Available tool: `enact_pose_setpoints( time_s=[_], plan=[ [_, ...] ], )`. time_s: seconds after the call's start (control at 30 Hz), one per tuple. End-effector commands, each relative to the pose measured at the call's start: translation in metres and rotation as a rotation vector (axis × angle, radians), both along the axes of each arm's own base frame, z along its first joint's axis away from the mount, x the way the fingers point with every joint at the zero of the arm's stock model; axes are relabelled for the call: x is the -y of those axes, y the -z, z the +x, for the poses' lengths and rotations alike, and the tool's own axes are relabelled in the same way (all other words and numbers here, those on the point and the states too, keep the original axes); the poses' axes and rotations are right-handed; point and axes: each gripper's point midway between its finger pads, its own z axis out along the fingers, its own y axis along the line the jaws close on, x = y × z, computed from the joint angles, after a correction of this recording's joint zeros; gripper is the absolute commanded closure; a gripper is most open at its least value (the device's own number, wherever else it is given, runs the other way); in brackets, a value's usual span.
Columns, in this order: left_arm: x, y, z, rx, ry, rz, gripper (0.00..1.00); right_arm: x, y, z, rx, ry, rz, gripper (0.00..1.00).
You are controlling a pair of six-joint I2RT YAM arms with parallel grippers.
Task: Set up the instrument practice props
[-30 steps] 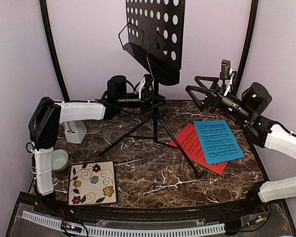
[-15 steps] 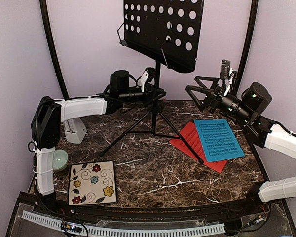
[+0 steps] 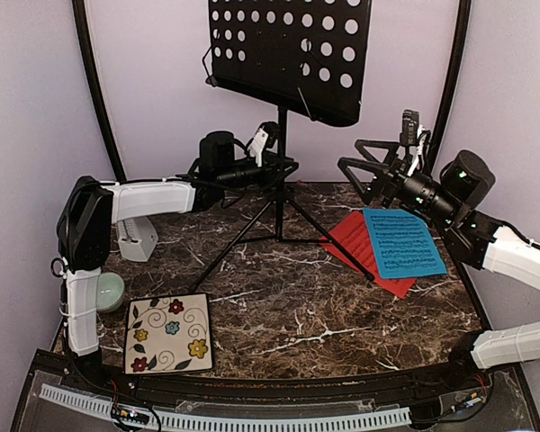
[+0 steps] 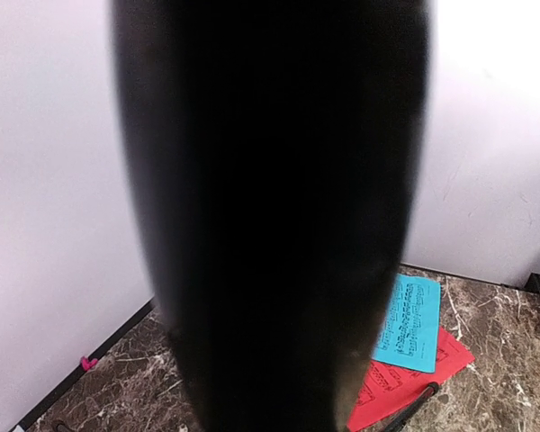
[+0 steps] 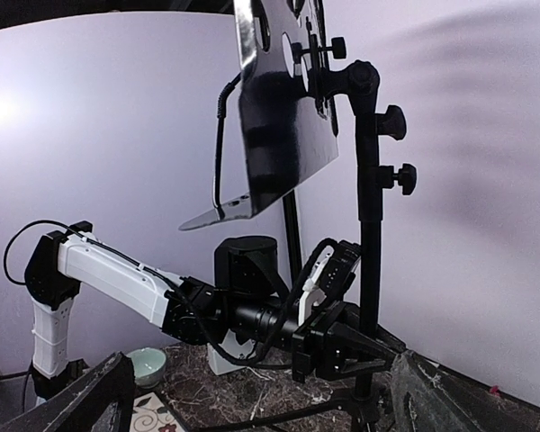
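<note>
The left gripper (image 3: 277,169) is clamped on the pole of the black music stand (image 3: 288,49), which stands upright on its tripod at the back of the table (image 3: 297,310). The right gripper (image 3: 353,164) hangs beside it, fingers spread wide. To the right, the blue sheet (image 3: 402,241) overlaps the red sheet (image 3: 351,234). The metronome (image 3: 137,238) stands at the far left. The left arm hides the inside of the pale green bowl (image 3: 111,290).

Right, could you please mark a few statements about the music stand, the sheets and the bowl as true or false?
1. The blue music sheet lies on the red music sheet. True.
2. The right tool holds the blue music sheet. False: it hangs open, holding nothing.
3. The left tool clamps the music stand's pole. True.
4. The green bowl sits on the floral tile. False: it rests on the table beside the tile.
</note>
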Motion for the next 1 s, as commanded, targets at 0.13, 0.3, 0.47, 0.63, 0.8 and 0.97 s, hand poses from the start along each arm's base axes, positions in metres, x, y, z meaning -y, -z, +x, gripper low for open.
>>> enact_pose_setpoints(
  time_s=[0.13,0.3,0.47,0.63,0.8,0.97],
  plan=[
    [-0.040,-0.144,-0.020,0.272,-0.107,-0.265,1.00,0.005,-0.006,0.000,0.028,0.023,0.014,0.00],
    [-0.043,-0.152,-0.025,0.285,-0.099,-0.244,1.00,0.007,-0.006,0.000,0.028,0.033,0.013,0.00],
    [-0.051,-0.160,-0.023,0.290,-0.144,-0.254,1.00,0.009,-0.004,-0.001,0.025,0.039,0.013,0.00],
    [-0.059,-0.170,-0.016,0.296,-0.209,-0.278,1.00,0.010,-0.004,-0.001,0.023,0.042,0.014,0.00],
    [-0.066,-0.183,-0.011,0.314,-0.262,-0.294,1.00,0.011,-0.004,-0.001,0.024,0.050,0.010,0.00],
    [-0.071,-0.193,-0.009,0.325,-0.293,-0.307,1.00,0.012,-0.002,-0.002,0.022,0.051,0.010,0.00]
  ],
)
